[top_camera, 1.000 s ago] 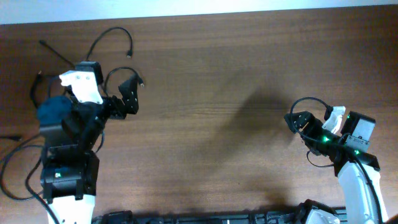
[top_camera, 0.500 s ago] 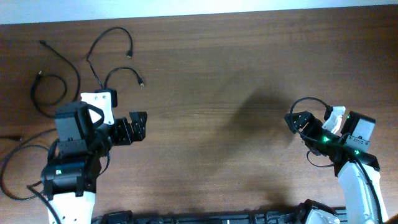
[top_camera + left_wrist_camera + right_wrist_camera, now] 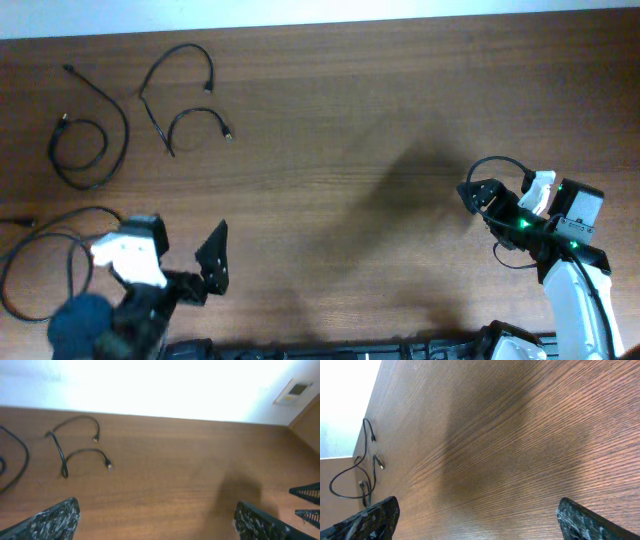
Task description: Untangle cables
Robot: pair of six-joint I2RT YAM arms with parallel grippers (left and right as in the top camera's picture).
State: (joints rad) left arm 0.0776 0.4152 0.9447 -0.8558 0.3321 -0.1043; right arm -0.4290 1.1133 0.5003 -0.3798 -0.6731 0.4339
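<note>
The left gripper [image 3: 212, 262] and right gripper [image 3: 475, 193] are spread wide, with nothing grasped. The cables [image 3: 190, 46] are laid between ten and twelve o'clock of the left jaws, well apart.

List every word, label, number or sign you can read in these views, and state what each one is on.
No text can be read in any view.
Wall panel: it has a small dark display, but it is too blurred to read.
Wooden table: no print or label shows on it.
</note>
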